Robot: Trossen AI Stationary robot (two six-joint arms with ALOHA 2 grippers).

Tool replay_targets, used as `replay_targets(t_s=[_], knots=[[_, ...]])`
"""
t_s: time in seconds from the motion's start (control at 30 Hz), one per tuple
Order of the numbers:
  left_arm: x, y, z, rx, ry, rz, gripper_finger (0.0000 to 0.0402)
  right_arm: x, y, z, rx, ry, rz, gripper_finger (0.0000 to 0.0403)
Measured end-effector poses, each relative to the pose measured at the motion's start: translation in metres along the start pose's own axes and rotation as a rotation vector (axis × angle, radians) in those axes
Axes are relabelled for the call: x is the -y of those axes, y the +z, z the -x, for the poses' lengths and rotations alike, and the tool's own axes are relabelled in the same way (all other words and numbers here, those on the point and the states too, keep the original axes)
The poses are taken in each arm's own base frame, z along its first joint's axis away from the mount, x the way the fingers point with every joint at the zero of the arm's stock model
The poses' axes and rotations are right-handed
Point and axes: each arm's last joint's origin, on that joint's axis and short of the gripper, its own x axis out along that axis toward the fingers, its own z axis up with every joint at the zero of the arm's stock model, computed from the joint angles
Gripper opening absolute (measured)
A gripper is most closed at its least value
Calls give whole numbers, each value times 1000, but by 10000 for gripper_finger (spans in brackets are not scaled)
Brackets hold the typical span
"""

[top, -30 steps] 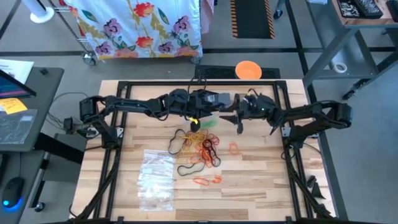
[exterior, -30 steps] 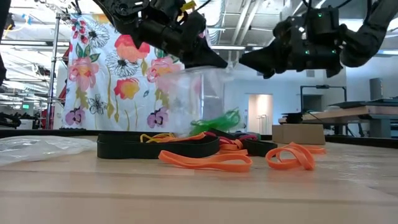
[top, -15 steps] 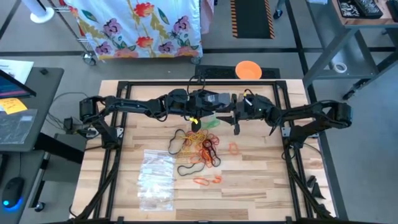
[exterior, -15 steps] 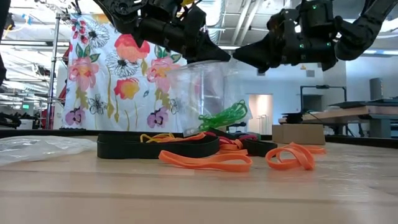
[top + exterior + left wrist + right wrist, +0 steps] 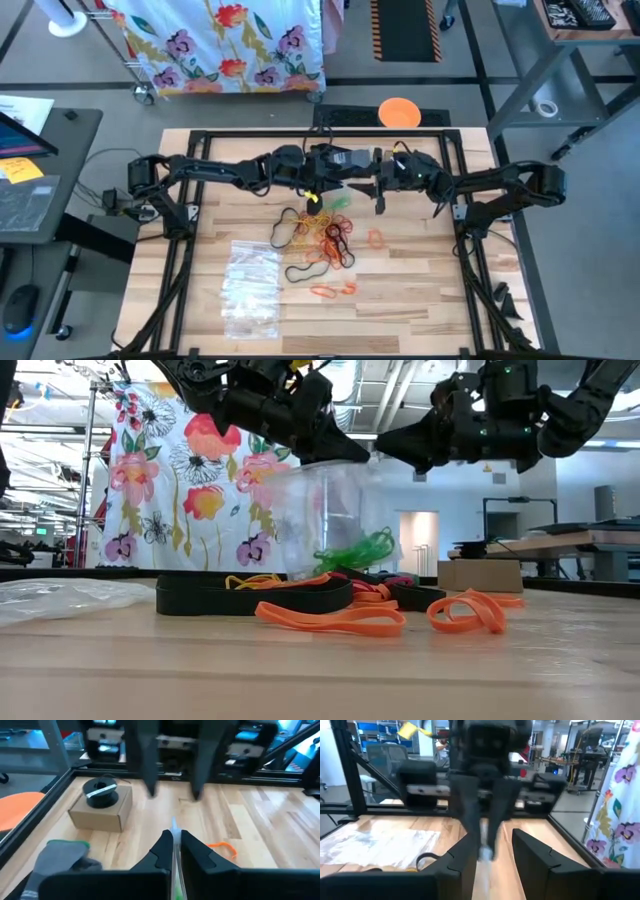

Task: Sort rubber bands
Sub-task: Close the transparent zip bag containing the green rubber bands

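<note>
The rubber bands (image 5: 325, 243) are mostly in one messy heap near the middle of the wooden desk (image 5: 420, 290): orange, red, yellow and a few bigger black loops all tangled up. A couple of orange ones lie a bit apart on the side nearer the front edge, and one more orange loop (image 5: 376, 238) sits just to the right of the heap. From the low view you can see flat orange bands (image 5: 330, 619) lying in front of a thick black loop (image 5: 255, 596).

Some green bands (image 5: 352, 550) are not on the desk at all. They're bunched in the bottom of a clear plastic bag (image 5: 325, 520) that hangs in the air above the back of the heap.

The left end effector (image 5: 335, 452) is pinched shut on the top edge of that bag, holding it up. The right end effector (image 5: 395, 452) is right beside it at the bag's mouth, its fingers parted with the bag edge between them; I can't tell if it's actually gripping anything.

Off to the left of the heap there's a pile of empty clear bags (image 5: 250, 285) lying flat. A small cardboard box (image 5: 101, 809) with a black roll on top sits near the back of the desk.
</note>
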Motion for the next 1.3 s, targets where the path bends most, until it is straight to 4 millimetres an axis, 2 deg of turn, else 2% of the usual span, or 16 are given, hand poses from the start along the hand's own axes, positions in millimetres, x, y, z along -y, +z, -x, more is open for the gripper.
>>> replay_targets(t_s=[0.87, 1.1, 1.3], knots=[[2, -1, 0, -9, -4, 3, 10, 1, 0, 0, -4, -22, -1, 124], [7, 0, -1, 0, -43, -50, 10, 6, -4, 2, -37, -46, -14, 124], [8, 1, -1, 9, -39, -78, 10, 0, -3, 0, -33, -16, -18, 124]])
